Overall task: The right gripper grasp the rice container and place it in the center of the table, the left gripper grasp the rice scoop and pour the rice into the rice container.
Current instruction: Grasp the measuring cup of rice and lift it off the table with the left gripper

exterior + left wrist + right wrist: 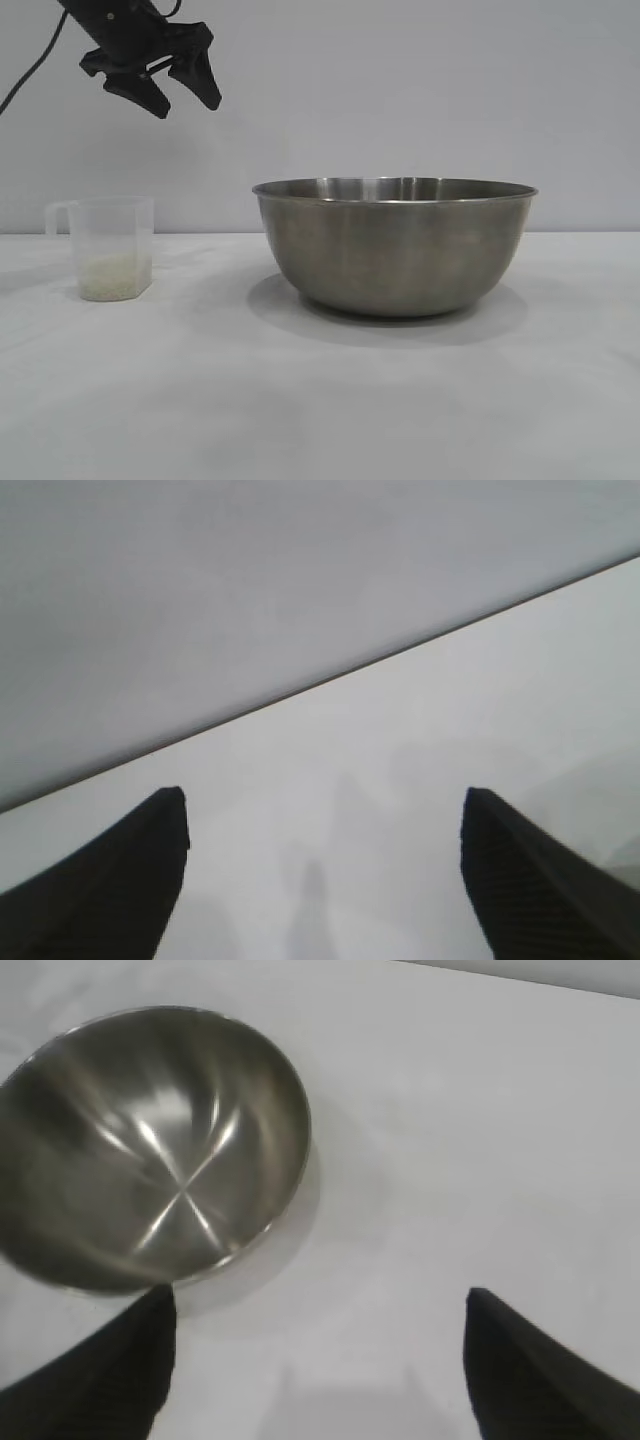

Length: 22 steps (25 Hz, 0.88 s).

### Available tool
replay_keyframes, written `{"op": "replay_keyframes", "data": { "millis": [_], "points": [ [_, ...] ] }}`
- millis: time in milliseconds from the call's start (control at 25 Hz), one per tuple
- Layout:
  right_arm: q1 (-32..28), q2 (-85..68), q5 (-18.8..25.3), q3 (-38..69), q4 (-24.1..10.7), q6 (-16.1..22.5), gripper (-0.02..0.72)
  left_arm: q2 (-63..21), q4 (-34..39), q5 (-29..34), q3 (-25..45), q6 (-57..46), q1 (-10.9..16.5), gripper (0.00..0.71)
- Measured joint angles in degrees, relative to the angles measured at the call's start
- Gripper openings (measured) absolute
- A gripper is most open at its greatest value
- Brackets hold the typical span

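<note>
The rice container (395, 250), a big steel bowl, stands empty on the white table (300, 400) a little right of the middle. Well to its left stands the rice scoop (110, 245), upright, with a low layer of rice (115, 277) in its bottom. My left gripper (188, 108) hangs open high above the scoop, slightly toward the bowl; its wrist view shows only bare table between the fingers (324, 798). My right gripper (318, 1295) is open above bare table, with the rice container (150, 1145) lying just beyond one fingertip and apart from it. That arm is outside the exterior view.
A plain grey wall (400, 90) rises behind the table. White tabletop stretches in front of the bowl and between the bowl and the scoop.
</note>
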Motion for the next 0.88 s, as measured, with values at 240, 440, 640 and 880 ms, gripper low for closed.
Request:
{"op": "replay_keyframes", "data": {
  "millis": [240,440,640,880],
  "points": [
    [0.0,-11.3,9.4,1.2,-2.1,1.4,0.544,0.0,0.0,0.0,0.0,0.0,0.0,0.482],
    [0.0,-16.1,13.2,3.1,-2.3,2.0,0.544,0.0,0.0,0.0,0.0,0.0,0.0,0.482],
    [0.0,-21.4,14.3,3.6,-2.3,3.1,0.544,0.0,0.0,0.0,0.0,0.0,0.0,0.482],
    [0.0,-28.8,14.9,3.8,-2.5,3.5,0.544,0.0,0.0,0.1,0.0,0.0,0.0,0.482]
  ]
}}
